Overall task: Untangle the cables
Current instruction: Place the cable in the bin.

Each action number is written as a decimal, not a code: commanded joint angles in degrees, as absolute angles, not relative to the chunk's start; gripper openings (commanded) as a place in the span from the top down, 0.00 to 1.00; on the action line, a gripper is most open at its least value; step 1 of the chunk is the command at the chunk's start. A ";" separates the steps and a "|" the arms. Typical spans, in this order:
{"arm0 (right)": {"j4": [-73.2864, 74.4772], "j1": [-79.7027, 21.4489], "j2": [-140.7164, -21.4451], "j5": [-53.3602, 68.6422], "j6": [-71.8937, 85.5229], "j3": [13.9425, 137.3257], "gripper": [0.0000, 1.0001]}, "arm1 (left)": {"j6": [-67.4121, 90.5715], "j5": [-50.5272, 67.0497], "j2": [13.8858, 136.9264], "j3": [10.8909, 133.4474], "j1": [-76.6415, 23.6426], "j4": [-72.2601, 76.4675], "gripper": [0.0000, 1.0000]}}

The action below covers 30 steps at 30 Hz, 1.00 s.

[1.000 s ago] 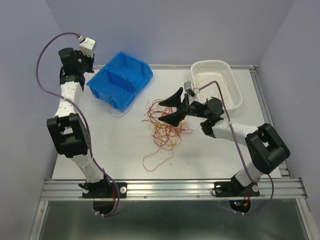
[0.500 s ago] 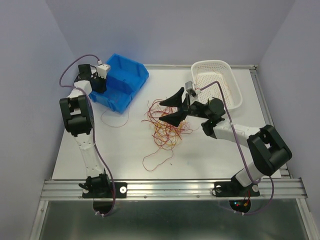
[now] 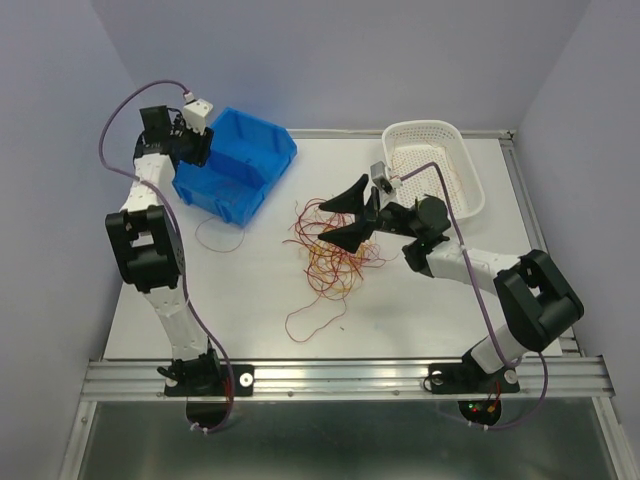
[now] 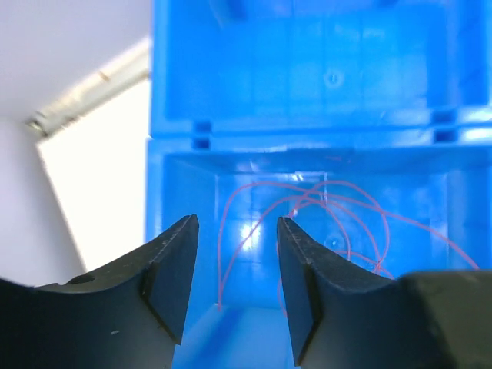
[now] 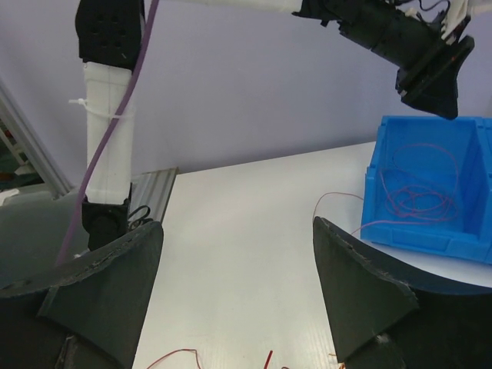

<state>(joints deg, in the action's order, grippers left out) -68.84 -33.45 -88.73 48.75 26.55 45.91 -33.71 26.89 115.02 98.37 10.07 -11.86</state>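
The cables (image 3: 325, 250) are a loose tangle of hair-thin red and yellow strands at the table's middle. My right gripper (image 3: 345, 215) hovers open over the tangle's right side with nothing between its fingers (image 5: 350, 292). My left gripper (image 3: 195, 150) hangs over the left compartment of the blue bin (image 3: 240, 175). In the left wrist view it is open (image 4: 237, 223), with curly red cables (image 4: 307, 204) lying on the bin floor below. One red strand (image 3: 215, 240) trails from the bin onto the table.
A white mesh basket (image 3: 435, 165) stands at the back right, behind the right arm. The blue bin (image 5: 430, 184) sits at the back left, close to the side wall. A metal rail (image 3: 340, 375) runs along the near edge.
My left arm swung from beside the bin to over it, and its gripper went from shut to open. The bin shifted slightly. The right arm has not moved.
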 commanded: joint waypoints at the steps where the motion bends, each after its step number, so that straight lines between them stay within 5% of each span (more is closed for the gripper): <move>1: -69.43 -33.66 -88.42 47.81 25.75 44.56 0.17 | -35.41 26.19 107.42 96.96 8.79 -9.84 0.41; 10: -66.71 -33.66 -87.28 45.88 24.00 42.98 0.16 | -58.69 31.99 81.59 69.02 7.13 -12.83 0.28; 18: -66.09 -33.66 -85.87 44.56 22.94 40.61 0.15 | -62.21 29.26 65.24 51.63 5.45 -18.54 0.26; 30: -65.92 -33.66 -84.91 44.39 22.68 39.03 0.15 | -60.56 32.35 77.68 49.22 4.14 -20.31 0.29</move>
<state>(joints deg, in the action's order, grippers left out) -64.69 -33.45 -87.64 45.34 23.97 41.15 -62.46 30.65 74.30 47.48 5.10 -20.03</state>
